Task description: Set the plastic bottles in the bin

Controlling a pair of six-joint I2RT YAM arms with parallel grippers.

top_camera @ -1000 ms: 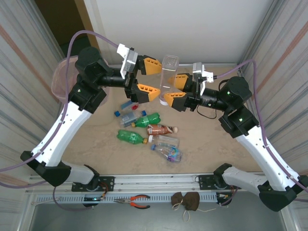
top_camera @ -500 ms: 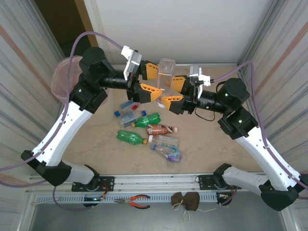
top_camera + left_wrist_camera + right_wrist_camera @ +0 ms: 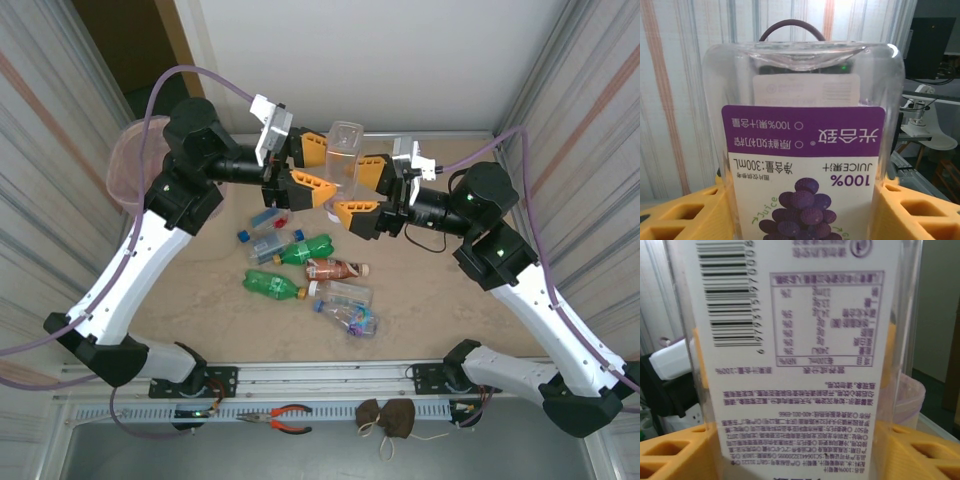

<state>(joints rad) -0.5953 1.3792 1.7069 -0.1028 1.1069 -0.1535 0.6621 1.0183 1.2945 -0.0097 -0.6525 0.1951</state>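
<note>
Top view: a clear juice bottle (image 3: 345, 140), cap down, is held above the surface (image 3: 420, 290) by the left hand. The left hand (image 3: 328, 170) grips it, and the right hand's yellow fingers (image 3: 685, 215) are opening around it. The pink bin (image 3: 125, 165) stands far left. Loose bottles (image 3: 270, 284) lie on the surface below.

The top view is bright and even, with soft shadows on the table (image 3: 430, 290); the wall (image 3: 590, 90) lines lean at the edges. In the left wrist view the bottle (image 3: 805, 150) is sharp, with glare on top. The right wrist view is dimmer and slightly blurred.
</note>
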